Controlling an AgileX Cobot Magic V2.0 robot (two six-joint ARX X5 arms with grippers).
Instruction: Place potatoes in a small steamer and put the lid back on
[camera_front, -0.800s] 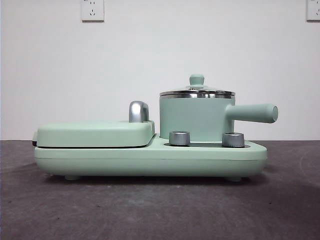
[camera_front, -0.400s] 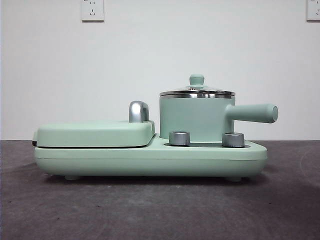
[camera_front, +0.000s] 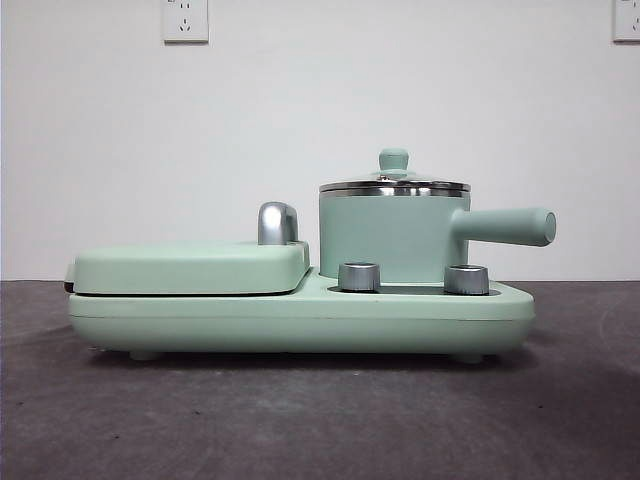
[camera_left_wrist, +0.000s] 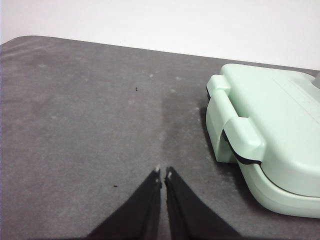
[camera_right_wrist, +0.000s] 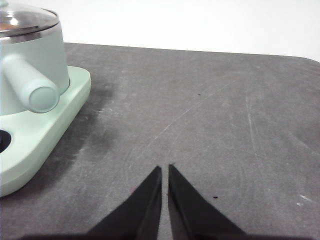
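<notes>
Lid (camera_front: 394, 184) sits on the small steamer (camera_front: 390, 238), whose straight handle points out toward the right gripper (camera_right_wrist: 165, 167). That gripper hovers over bare desk (camera_right_wrist: 210, 115), jaws together, and looks nearer the pot. Left gripper (camera_left_wrist: 163, 171), jaws together too, waits beside the griddle (camera_left_wrist: 280, 130). No potato in sight anywhere.
</notes>
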